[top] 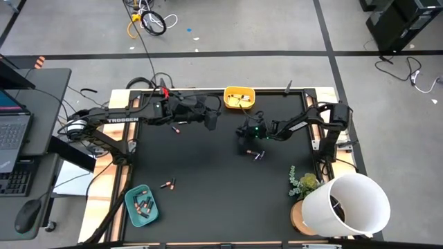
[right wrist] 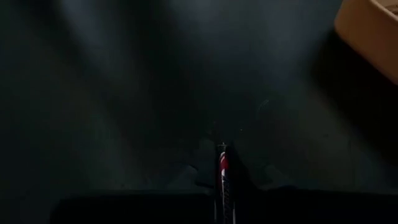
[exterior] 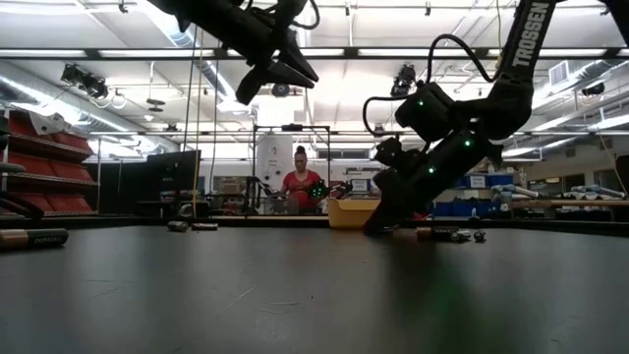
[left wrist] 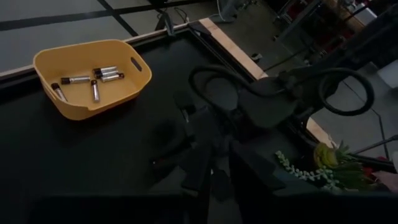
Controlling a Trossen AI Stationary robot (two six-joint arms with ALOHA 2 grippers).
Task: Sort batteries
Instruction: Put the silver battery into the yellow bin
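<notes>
Right wrist view: right gripper (right wrist: pixel 224 186) is clamping a red-and-silver cylindrical battery (right wrist: pixel 223 177).
High view: that battery is hiding.
Left gripper (exterior: pixel 278 67): is hanging above the black table (top: pixel 201 166), fingers nearly together, holding nothing visible.

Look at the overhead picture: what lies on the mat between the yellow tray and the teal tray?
In the high view, three loose batteries: one near the left arm, two closer to the teal tray. More loose batteries below the yellow tray, by the right gripper.

table (top: pixel 208 173): black mat top with a wood border, sitting under everything
yellow tray (top: pixel 239 97): resting at the far edge, holding silvery batteries
teal tray (top: pixel 141 205): lying near the front left corner, carrying copper-and-black batteries
loose batteries (top: pixel 167 184): lying scattered on the mat
plant (top: pixel 303 184): sitting front right
</notes>
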